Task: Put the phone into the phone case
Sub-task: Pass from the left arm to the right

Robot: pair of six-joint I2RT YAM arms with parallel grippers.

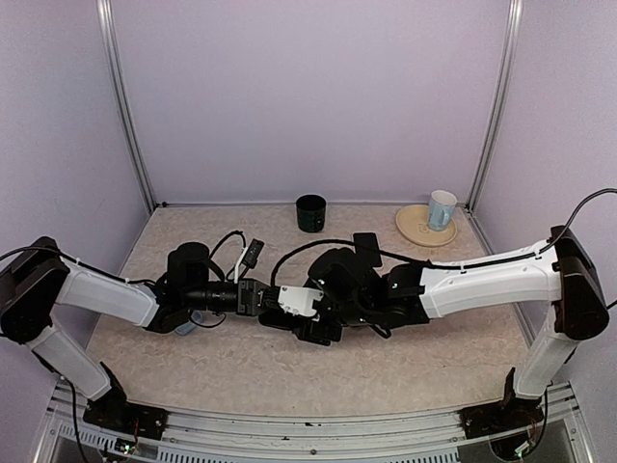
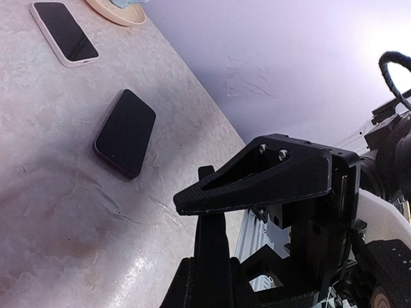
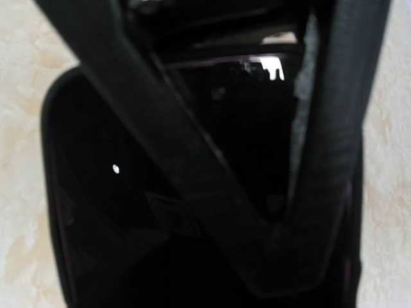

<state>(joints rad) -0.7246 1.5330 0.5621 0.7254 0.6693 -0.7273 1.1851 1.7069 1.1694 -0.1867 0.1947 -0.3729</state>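
Observation:
In the left wrist view a dark phone (image 2: 125, 131) with a purplish rim lies flat on the table, also seen from above (image 1: 366, 243). A pink-rimmed phone (image 2: 64, 32) lies screen up beyond it. In the right wrist view a dark slab with a purplish rim (image 3: 96, 192) fills the frame; I cannot tell whether it is a phone or a case. My right gripper (image 3: 282, 263) holds that slab between fingers well apart, at the table's middle (image 1: 310, 328). My left gripper (image 2: 212, 186) is nearly shut, holding the same slab, right beside the right gripper (image 1: 258, 297).
A black cup (image 1: 310, 213) stands at the back centre. A tan plate (image 1: 416, 227) with a pale mug (image 1: 442, 209) sits at the back right; the plate also shows in the left wrist view (image 2: 115, 11). Cables loop over the table near the left arm (image 1: 236, 253).

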